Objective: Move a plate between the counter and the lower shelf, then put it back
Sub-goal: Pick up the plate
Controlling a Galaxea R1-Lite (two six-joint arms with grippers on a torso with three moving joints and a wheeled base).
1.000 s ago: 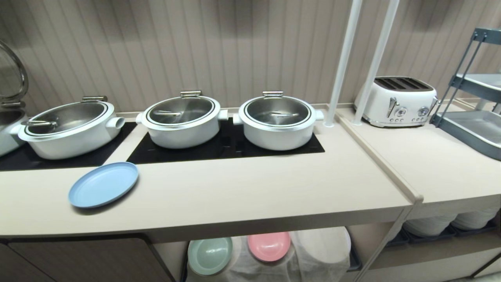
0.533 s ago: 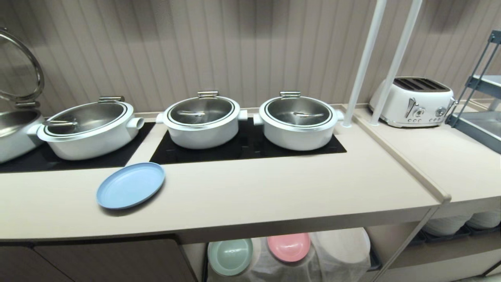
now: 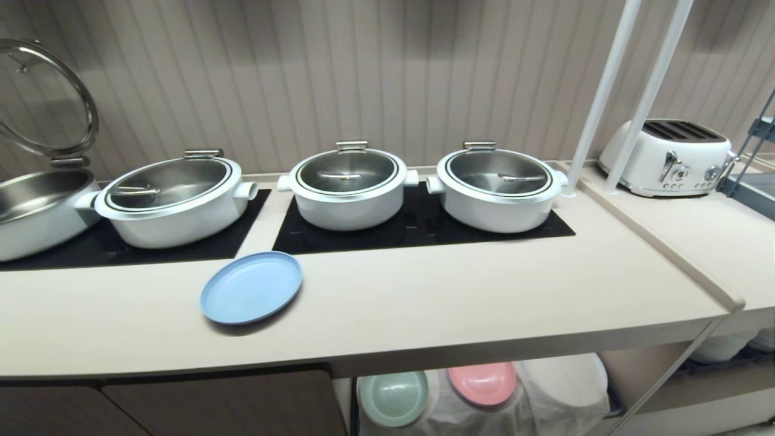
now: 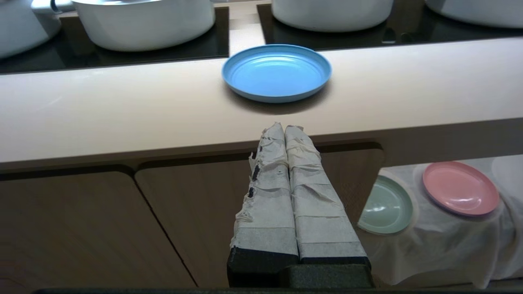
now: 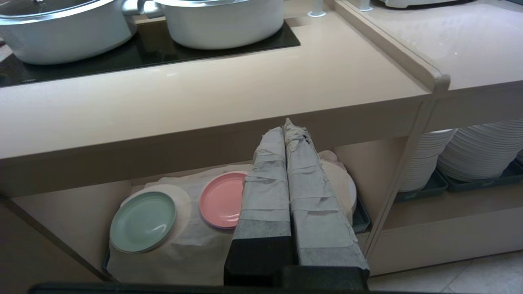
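The light blue plate (image 3: 251, 288) (image 4: 276, 72) lies flat on the beige counter (image 3: 454, 297) (image 4: 102, 106) (image 5: 204, 94), just in front of the black cooktop panels. Below the counter, the lower shelf (image 3: 563, 387) (image 5: 73, 208) holds a white cloth draped over plate stacks. My left gripper (image 4: 284, 127) is shut and empty, held off the counter's front edge, short of the plate. My right gripper (image 5: 284, 126) is shut and empty too, in front of the lower shelf opening. Neither arm shows in the head view.
A mint green plate (image 3: 393, 397) (image 5: 142, 221) and a pink plate (image 3: 482, 383) (image 5: 222, 199) rest on the cloth. White lidded pots (image 3: 347, 189) stand on the cooktop. A white toaster (image 3: 666, 157) sits at right. Bare white plate stacks (image 5: 470, 151) fill the right compartment.
The whole head view has shifted: counter, pots and plate now sit further right in the picture, so the camera has moved left. Nothing on the counter has moved.
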